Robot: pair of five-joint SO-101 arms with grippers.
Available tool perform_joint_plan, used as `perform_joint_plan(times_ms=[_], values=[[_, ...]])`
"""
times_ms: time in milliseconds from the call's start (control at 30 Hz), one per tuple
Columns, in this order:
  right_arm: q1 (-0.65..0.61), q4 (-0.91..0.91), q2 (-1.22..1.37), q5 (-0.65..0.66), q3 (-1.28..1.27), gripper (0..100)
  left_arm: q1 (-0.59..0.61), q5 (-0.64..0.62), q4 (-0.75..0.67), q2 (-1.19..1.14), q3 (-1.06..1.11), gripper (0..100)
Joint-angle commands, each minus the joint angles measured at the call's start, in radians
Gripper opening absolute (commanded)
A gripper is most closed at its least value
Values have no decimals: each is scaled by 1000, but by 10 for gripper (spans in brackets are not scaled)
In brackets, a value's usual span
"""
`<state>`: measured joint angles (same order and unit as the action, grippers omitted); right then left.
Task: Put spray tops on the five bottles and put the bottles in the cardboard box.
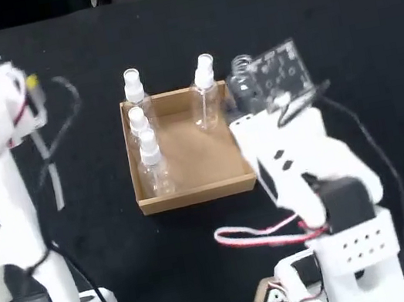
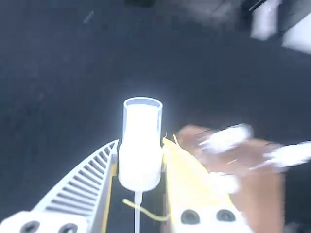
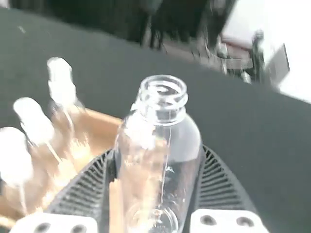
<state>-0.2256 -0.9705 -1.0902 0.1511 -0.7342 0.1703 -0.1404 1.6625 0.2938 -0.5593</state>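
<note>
At the 9 o'clock side of the table in the high view, the left gripper [image 2: 140, 162] is clamped on the fifth spray top [image 2: 141, 143], one jaw on either side of its collar. The nozzle points up and the thin dip tube [image 1: 54, 177] hangs free below. This hold presumably keeps the tube vertical, so that it can be lowered into a bottle neck.

At centre lies the cardboard box [image 1: 194, 194], open at the top. Four capped bottles [image 1: 152, 160] appear to stand in it: three in a row along its 9 o'clock wall and one near its 1 o'clock corner. The floor toward 4 o'clock is bare, which leaves room for one more.

At about 2 o'clock from the box centre, just outside that corner, the right gripper [image 3: 158, 187] grips the last bottle [image 3: 163, 145] round its lower body. The bottle is upright or nearly so, with its neck left uncovered, a hold that presents the mouth to the other arm. Bottle and spray top are well apart, with the box between them.

The bottle is clear and round-shouldered, with a short threaded neck and no cap, and it looks empty. Being light, smooth and thin-walled, it is likely to slip or tip under a sideways push. Four of five bottles appear finished, and the next step calls for the tube to meet the narrow mouth squarely.
</note>
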Motion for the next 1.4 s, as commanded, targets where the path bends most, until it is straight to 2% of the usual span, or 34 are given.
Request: perform_joint_plan(times_ms=[0, 133, 267, 433, 700, 800, 1067, 1367], values=[[-32, 124, -142, -58, -120, 114, -197, -57, 3, 58, -260, 30], [-32, 215, -291, -133, -272, 113, -331, -57, 2, 52, -332, 30], [-37, 269, -378, -150, -371, 113, -415, -49, -14, 46, -334, 30], [-61, 292, -392, -150, -435, 113, -489, -49, -201, 44, -332, 30], [-161, 292, -392, -147, -489, 113, -503, -49, -249, 55, -194, 30], [-190, 292, -394, -144, -510, 113, -504, -55, -322, 57, -156, 30], [-199, 292, -400, -141, -541, 113, -506, -57, -440, 57, -48, 30], [-203, 292, -397, -140, -542, 113, -634, -58, -626, 57, 117, 30]])
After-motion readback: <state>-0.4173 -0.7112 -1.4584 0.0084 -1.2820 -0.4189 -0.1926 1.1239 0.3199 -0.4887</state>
